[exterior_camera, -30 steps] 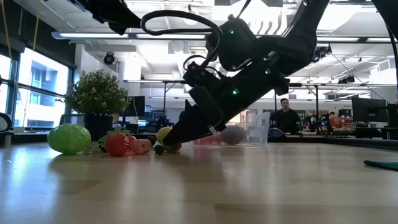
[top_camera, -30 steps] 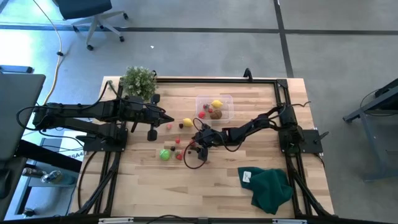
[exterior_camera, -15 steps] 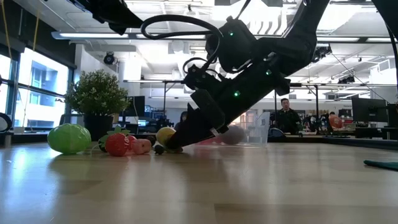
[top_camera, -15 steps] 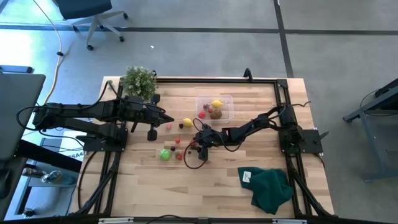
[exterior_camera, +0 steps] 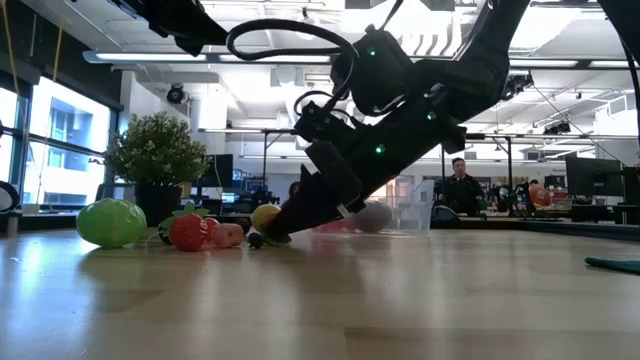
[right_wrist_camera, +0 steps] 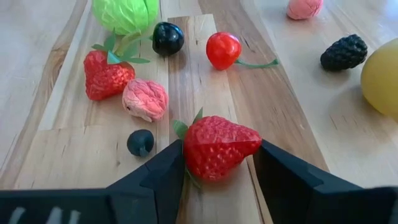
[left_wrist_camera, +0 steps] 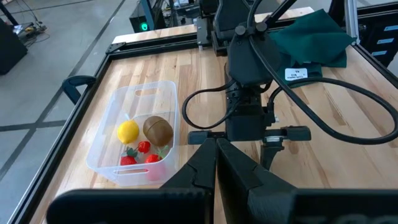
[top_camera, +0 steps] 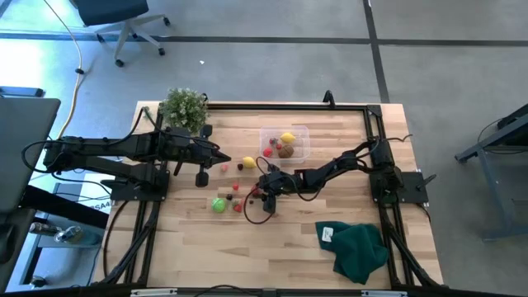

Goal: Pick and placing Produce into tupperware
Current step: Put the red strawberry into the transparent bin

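Observation:
The clear tupperware [top_camera: 304, 132] stands at the table's far middle; a lemon, a brown fruit and small red pieces lie in it [left_wrist_camera: 109, 124]. Loose produce lies on the wood left of centre: a lemon [top_camera: 248, 162], a green piece [top_camera: 219, 205], a second strawberry [right_wrist_camera: 107, 74], a pink raspberry [right_wrist_camera: 144, 98], a cherry tomato [right_wrist_camera: 222, 50] and dark berries. My right gripper [right_wrist_camera: 221, 168] slants down among them, closed on a red strawberry [right_wrist_camera: 221, 146]. My left gripper [left_wrist_camera: 216, 162] hangs shut above the table's left side, touching nothing. My right gripper has the strawberry between its two fingers, one finger [right_wrist_camera: 168, 171] against its leafy end [right_wrist_camera: 186, 140] and the other against its pointed end [right_wrist_camera: 254, 144]. The fingers come slanting down from the table's right side. The strawberry lies on its side on the wood.
A potted plant [top_camera: 183, 107] stands at the far left corner. A dark green cloth [top_camera: 359, 247] lies at the near right. A blueberry [right_wrist_camera: 141, 142] sits close beside one right finger. A person [exterior_camera: 460, 185] sits far off in the room behind the table.

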